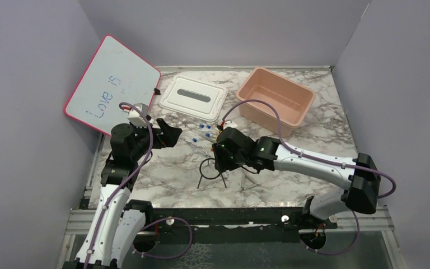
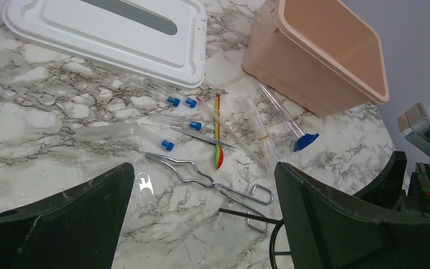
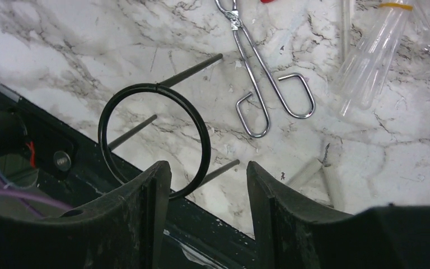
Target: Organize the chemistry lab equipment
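The right gripper [image 3: 208, 168] hovers with jaws apart over the black wire ring stand [image 3: 155, 86], which stands on the marbled surface [image 1: 162, 168] near its front edge, one finger overlapping the ring's rim. Metal tongs [image 3: 263, 73] lie just beside the stand. The left gripper [image 1: 167, 133] hangs wide open and empty, with blue-capped clear glass tubes [image 2: 171, 101] scattered beyond it.

Ring stand [image 3: 157, 86] stands in front of the tubes [image 2: 195, 125]; behind them, lid [image 1: 193, 96] left of bin [image 1: 275, 94].
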Robot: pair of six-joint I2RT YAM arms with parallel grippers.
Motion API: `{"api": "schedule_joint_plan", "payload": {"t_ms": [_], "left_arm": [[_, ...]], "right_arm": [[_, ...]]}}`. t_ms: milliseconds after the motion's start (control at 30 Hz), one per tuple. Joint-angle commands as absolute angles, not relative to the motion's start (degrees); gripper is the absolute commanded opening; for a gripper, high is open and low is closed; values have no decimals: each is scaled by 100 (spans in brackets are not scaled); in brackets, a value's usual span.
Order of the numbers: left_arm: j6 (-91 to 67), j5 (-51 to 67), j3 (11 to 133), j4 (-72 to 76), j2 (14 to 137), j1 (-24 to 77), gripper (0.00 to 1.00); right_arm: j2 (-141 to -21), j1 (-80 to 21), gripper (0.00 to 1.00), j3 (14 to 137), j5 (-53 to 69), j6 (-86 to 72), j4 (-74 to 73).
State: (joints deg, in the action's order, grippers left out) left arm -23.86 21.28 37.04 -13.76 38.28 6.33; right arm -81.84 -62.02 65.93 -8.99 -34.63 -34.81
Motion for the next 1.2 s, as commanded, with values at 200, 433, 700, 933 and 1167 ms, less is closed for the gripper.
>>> {"api": "schedule_joint_plan", "payload": {"t_ms": [200, 433, 700, 933, 1167], "left_arm": [[-2513, 1978, 3582, -1162, 3557, 663, 99], [-2518, 1934, 3542, -1224, 3396, 765, 99], [-2496, 1798, 3542, -1268, 3281, 911, 99], [-2496, 1714, 3533, -1300, 3228, 932, 99], [-2481, 1623, 3557, -1359, 3256, 932, 99]], "right_arm": [[-9293, -6852, 50, 7548, -2570, -5015, -4919], [-9195, -6925, 42, 7426, -2456, -5375, -5004], [-9404, -6934, 15, 7781, -2458, -5616, -5284], [-9312, -6926, 1, 7932, -2222, -5348, -5165], [-8707, -6926, 1, 8072, -1886, -4582, -4634]]}}
